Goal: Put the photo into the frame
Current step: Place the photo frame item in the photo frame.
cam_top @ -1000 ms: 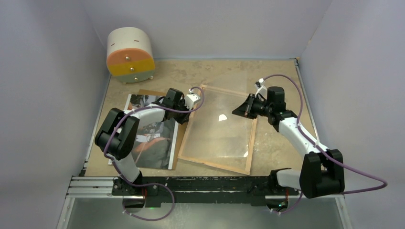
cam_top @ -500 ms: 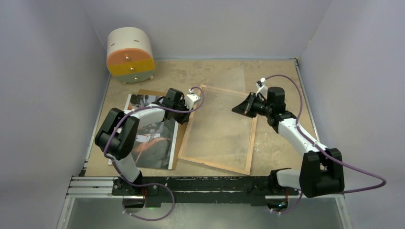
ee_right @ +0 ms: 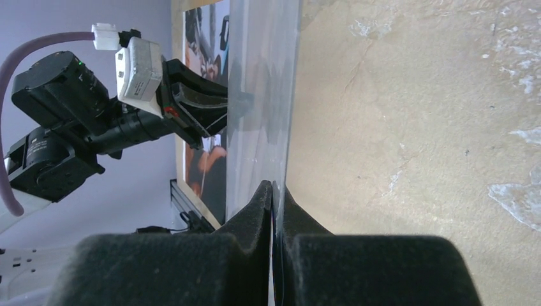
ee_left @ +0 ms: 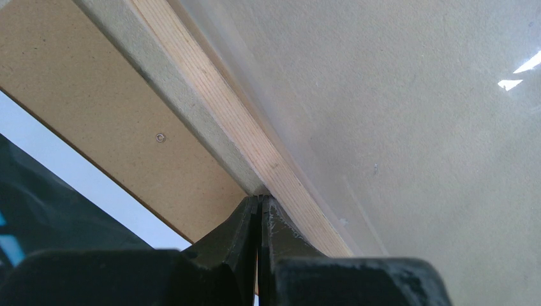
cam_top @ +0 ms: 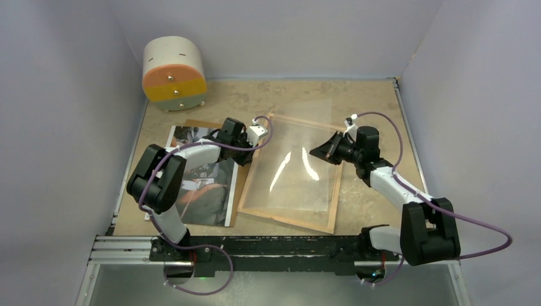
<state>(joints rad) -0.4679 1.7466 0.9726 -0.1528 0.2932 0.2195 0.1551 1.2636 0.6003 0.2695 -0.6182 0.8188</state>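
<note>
- Nearest, photo (cam_top: 204,185) lies face up on brown board (ee_left: 96,95), beside frame (cam_top: 287,220); not yet in
- Left gripper (ee_left: 259,203) clenched empty, tips against frame's wooden rim
- Right gripper (ee_right: 274,188) pinches clear pane (ee_right: 261,95), edge raised off frame
- Judged early: photo untouched

The left gripper (ee_left: 258,210), jaws pressed together, touched the frame (ee_left: 220,115) at its wooden rim; backing board (ee_left: 96,95) and photo (ee_left: 44,204) lay left, clear pane (ee_left: 415,127) right.

The photo (cam_top: 204,185) lies flat, dark picture side up, near the left edge of the table (cam_top: 370,102). The frame (cam_top: 290,221) lies in the middle, light wood rim up, its clear pane (cam_top: 293,172) lifted on the right.
</note>
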